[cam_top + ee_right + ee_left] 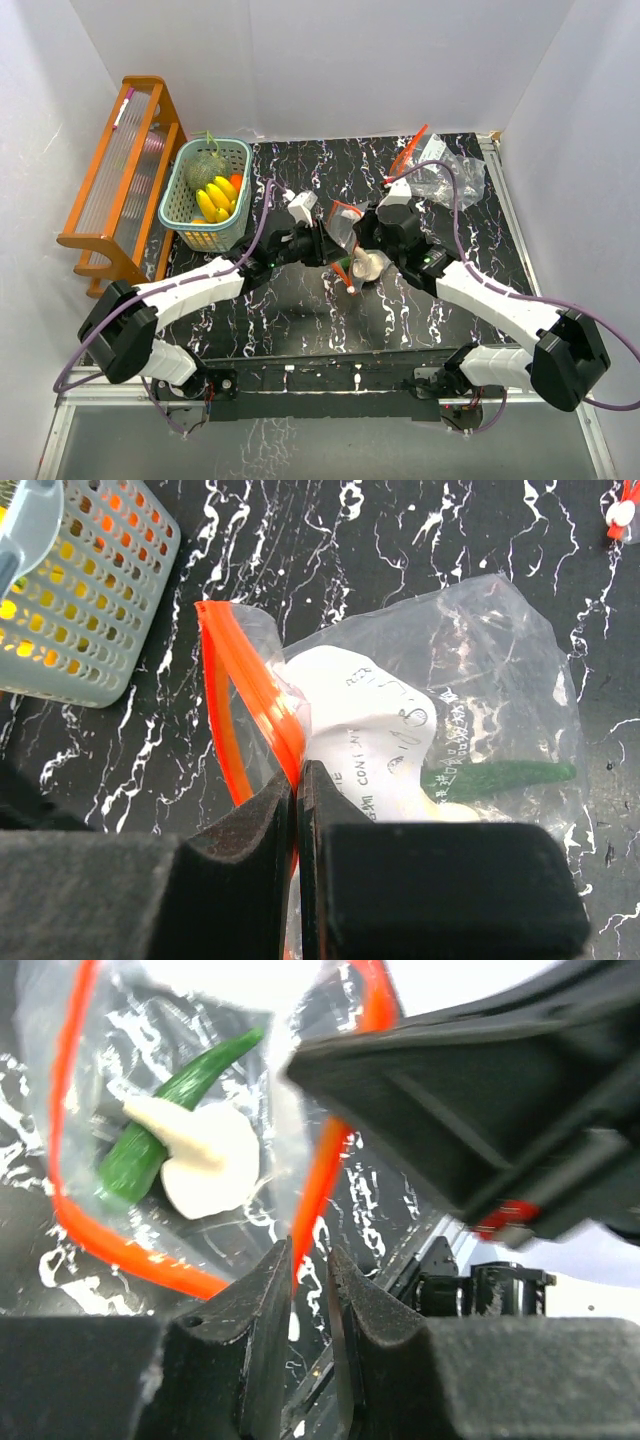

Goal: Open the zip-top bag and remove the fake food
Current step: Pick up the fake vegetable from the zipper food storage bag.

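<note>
Zip-top bag [500,660] clear crinkled plastic film; table [300,310] glossy black marble-look.

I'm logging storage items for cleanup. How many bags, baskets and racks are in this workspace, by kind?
Zip-top bags: 2 (held bag, far bag)
Teal basket: 1
Wooden rack: 1
Total: 4
</note>
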`<state>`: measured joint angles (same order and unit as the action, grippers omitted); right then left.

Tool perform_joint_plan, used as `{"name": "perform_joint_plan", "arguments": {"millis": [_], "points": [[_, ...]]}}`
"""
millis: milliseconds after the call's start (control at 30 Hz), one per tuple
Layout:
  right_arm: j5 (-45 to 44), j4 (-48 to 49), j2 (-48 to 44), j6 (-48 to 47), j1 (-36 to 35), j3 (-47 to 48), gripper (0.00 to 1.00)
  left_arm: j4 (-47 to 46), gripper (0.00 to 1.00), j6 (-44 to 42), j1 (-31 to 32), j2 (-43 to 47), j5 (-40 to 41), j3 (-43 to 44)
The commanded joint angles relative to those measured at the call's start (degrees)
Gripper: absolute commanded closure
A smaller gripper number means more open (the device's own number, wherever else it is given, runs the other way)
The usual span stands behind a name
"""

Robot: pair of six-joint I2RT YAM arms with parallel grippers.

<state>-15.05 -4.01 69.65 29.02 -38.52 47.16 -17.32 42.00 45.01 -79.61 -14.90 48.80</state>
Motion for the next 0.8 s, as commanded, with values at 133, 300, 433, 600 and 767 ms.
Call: {"name": "perform_joint_plan", "arguments": {"millis": [133,300,433,600,767], "points": [[0.5,2.4,-3.1,0.6,0.1,2.2,0.92,-6.6,0.81,8.9,0.2,-4.6,11.5,-1.6],[2.0,3.2,-3.9,1.1,0.1,0.9,0.92,-7.8,0.73,10.9,0.2,-10.9,9.6,2.6],[1.9,3.4,-3.7,1.1,0.1,0.2,0.92,-8.1,0.67,11.5,0.3,-15.9,9.5,6.0],[1.9,3.2,-4.4,0.8,0.1,0.4,0.92,-9.1,0.62,11.2,1.1,-21.2,9.2,8.5],[2.6,2.9,-4.5,0.6,0.1,0.6,0.92,-11.2,0.48,7.3,2.1,-25.2,9.0,9.1]]}}
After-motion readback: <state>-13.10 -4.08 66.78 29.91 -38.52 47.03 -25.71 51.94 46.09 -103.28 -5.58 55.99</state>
